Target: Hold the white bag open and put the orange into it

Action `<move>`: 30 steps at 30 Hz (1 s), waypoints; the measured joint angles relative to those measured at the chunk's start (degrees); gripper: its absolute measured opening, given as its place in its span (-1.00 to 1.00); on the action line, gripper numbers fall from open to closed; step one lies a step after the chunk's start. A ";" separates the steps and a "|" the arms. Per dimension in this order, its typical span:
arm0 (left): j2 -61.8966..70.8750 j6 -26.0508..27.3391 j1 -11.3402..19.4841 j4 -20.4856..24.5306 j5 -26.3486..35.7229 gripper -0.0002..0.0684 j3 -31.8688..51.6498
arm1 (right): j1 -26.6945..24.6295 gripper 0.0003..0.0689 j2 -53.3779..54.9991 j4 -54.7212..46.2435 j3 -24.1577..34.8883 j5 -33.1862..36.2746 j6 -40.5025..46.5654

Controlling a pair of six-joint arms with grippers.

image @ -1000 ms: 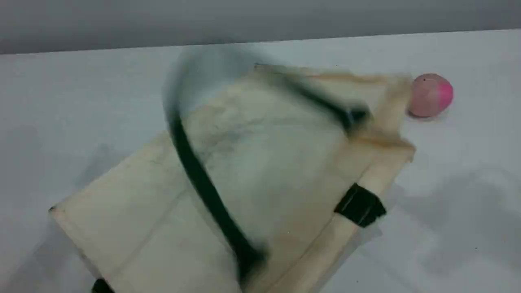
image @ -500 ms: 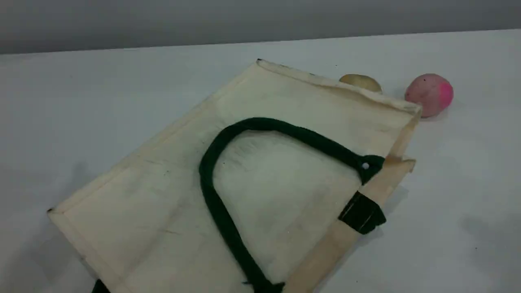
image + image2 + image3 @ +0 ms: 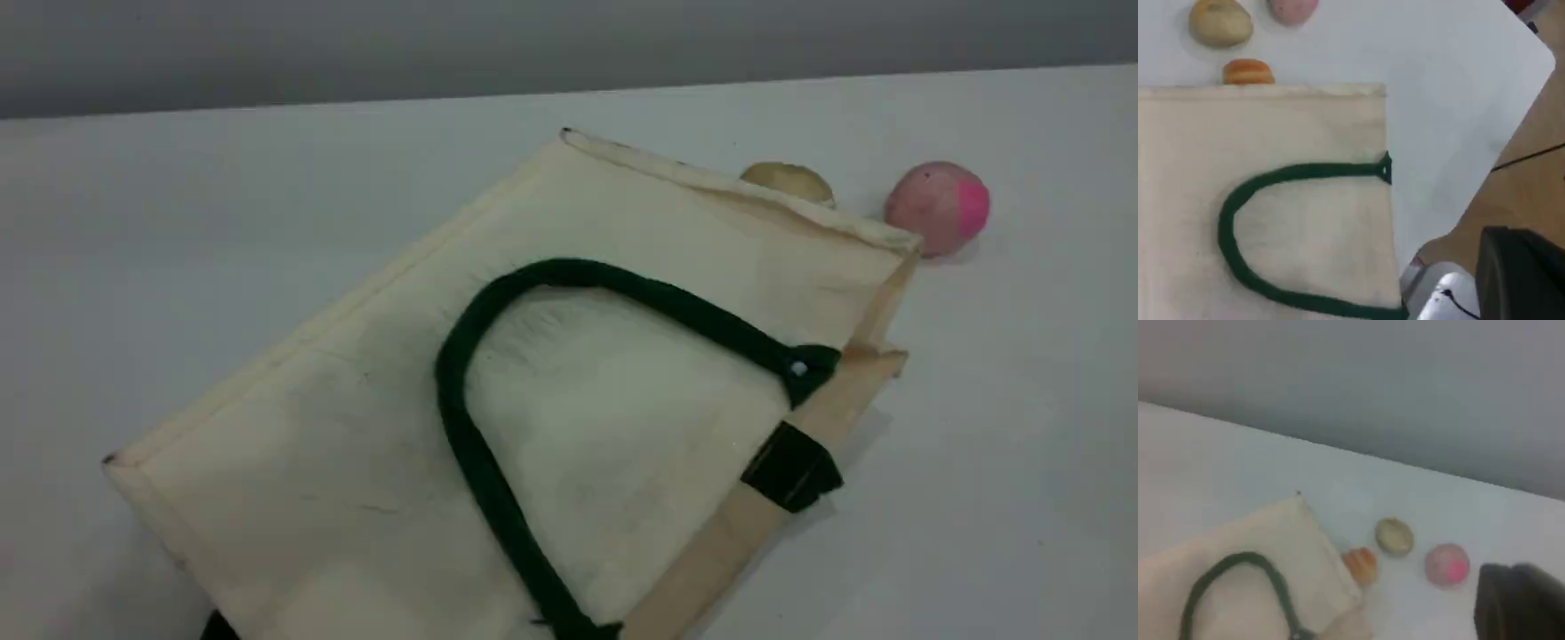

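Observation:
The white bag (image 3: pixel 293 444) lies flat on its side on the table, its mouth toward the lower right. Its dark green rope handle (image 3: pixel 449 391) rests on the upper face. The left wrist view looks down on the bag (image 3: pixel 1305 120) from high above, and the right wrist view takes in its far corner (image 3: pixel 1271 533). The orange is out of view. Only a dark fingertip of my left gripper (image 3: pixel 1521 277) and of my right gripper (image 3: pixel 1521 603) shows; both are shut, holding nothing, well clear of the bag. Neither arm appears in the scene view.
Beyond the bag's far edge lie a small orange pale-striped roll (image 3: pixel 1248 71), a tan rounded food (image 3: pixel 789 180) and a pink round fruit (image 3: pixel 938 206). The table's edge (image 3: pixel 1471 200) runs diagonally to the right of the bag, with brown floor beyond.
A second ago the bag's upper side and handle were falling in a blur. They have dropped flat and now lie still.

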 joint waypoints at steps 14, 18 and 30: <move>-36.94 -16.30 -2.29 15.97 -6.98 -0.99 26.47 | 0.00 -0.95 -21.42 -1.22 15.08 0.86 2.92; -45.19 -20.98 -2.29 22.28 -5.63 -0.99 30.41 | 0.05 -0.95 -21.71 -1.36 21.93 1.39 2.92; -60.20 -22.30 -2.29 27.01 -0.83 -0.99 41.39 | 0.05 -0.93 -21.66 -1.76 28.05 -0.70 3.52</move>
